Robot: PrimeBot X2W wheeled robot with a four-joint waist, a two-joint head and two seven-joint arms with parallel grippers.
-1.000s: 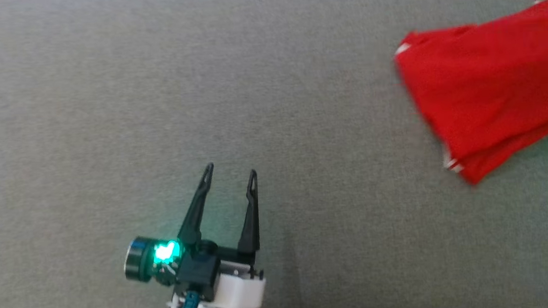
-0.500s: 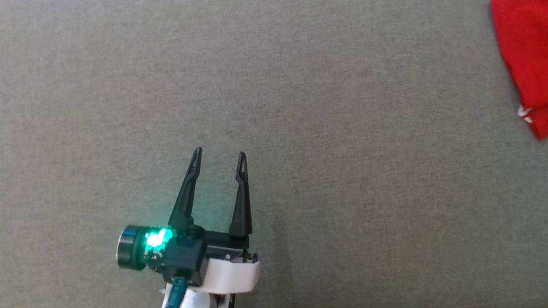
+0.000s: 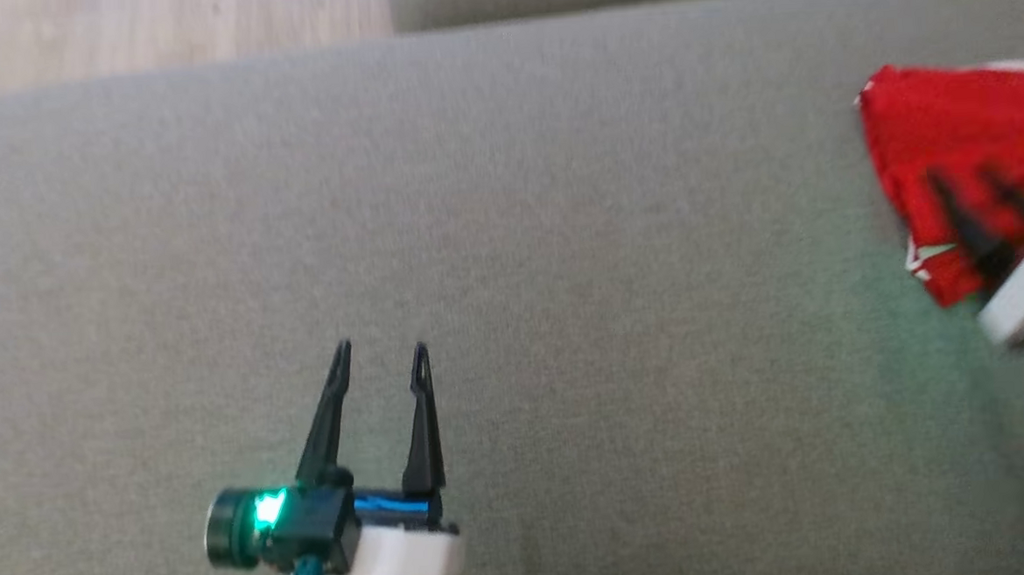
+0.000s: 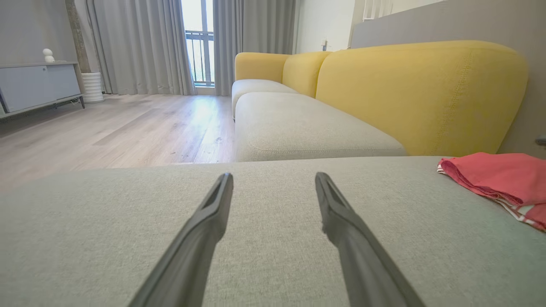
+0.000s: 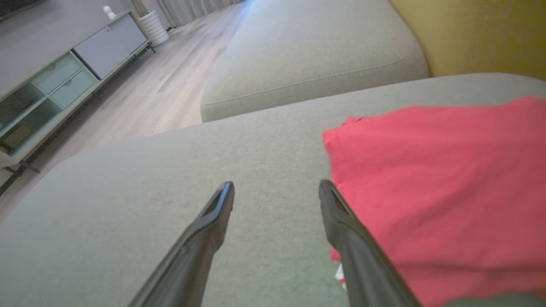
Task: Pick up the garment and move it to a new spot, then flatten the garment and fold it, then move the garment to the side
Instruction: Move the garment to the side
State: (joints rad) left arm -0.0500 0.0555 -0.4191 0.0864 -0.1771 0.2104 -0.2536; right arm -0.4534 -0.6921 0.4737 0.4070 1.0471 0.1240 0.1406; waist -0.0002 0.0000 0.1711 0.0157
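Left gripper [image 3: 382, 347]: fingers apart, empty, low over bare near-left part of grey fabric sofa cushion [image 3: 607, 256]. Right gripper [image 5: 276, 184]: fingers apart, gripping nothing, at near-left edge of red folded cloth garment [image 3: 932, 116]; contact unclear. Garment lies on cushion at far right, well apart from left gripper.

Red garment [image 3: 934, 143] lies folded and flat; white-striped trim peeks out at its near corner. It rests on the grey cushion [image 3: 509, 235], far right.
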